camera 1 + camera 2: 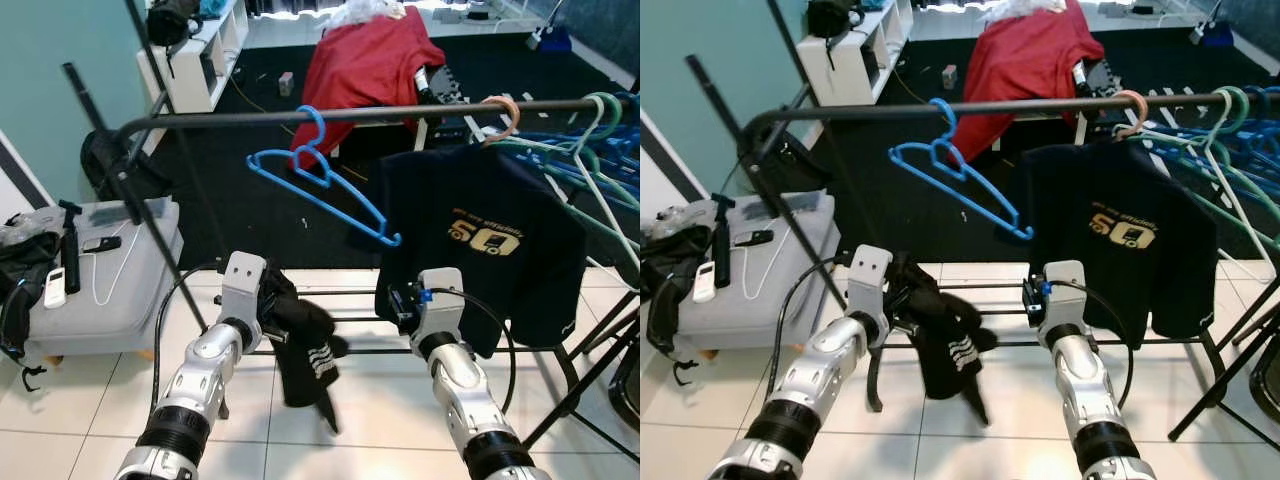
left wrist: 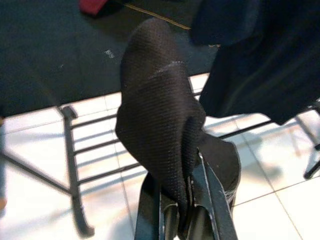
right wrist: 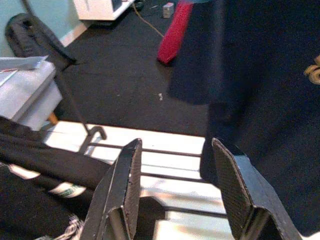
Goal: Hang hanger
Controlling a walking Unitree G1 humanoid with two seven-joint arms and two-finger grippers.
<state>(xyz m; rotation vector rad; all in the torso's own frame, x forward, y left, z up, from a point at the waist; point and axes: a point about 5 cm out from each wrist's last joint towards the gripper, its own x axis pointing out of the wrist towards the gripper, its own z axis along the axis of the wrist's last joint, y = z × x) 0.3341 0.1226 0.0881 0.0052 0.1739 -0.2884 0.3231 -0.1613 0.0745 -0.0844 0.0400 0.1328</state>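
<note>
Left eye view: the blue hanger (image 1: 318, 178) already hangs by its hook on the dark rail (image 1: 330, 116), empty and tilted, its long axis slanting down toward the robot's right until its low end nearly meets the navy T-shirt (image 1: 480, 240) hung beside it. It lies above and ahead of both tools, roughly between them. The left tool (image 1: 272, 308) is held forward at low height, clenched on a black garment (image 1: 303, 340) that droops below it. The right tool (image 1: 400, 305) is raised just as far forward, right in front of the T-shirt's hem.

Right eye view: same layout; the right forearm points straight ahead with its wrist level, and the hanger's lower tip looks the nearer part to it (a judgement, not a certainty).

Left wrist view: the two black fingers (image 2: 212, 200) pinch a fold of the mesh-textured garment, with the rack's floor bars (image 2: 90, 150) beyond.

Right wrist view: the right tool's fingers (image 3: 125, 185) stand spread and released, nothing between them, the T-shirt hanging just ahead.
</note>
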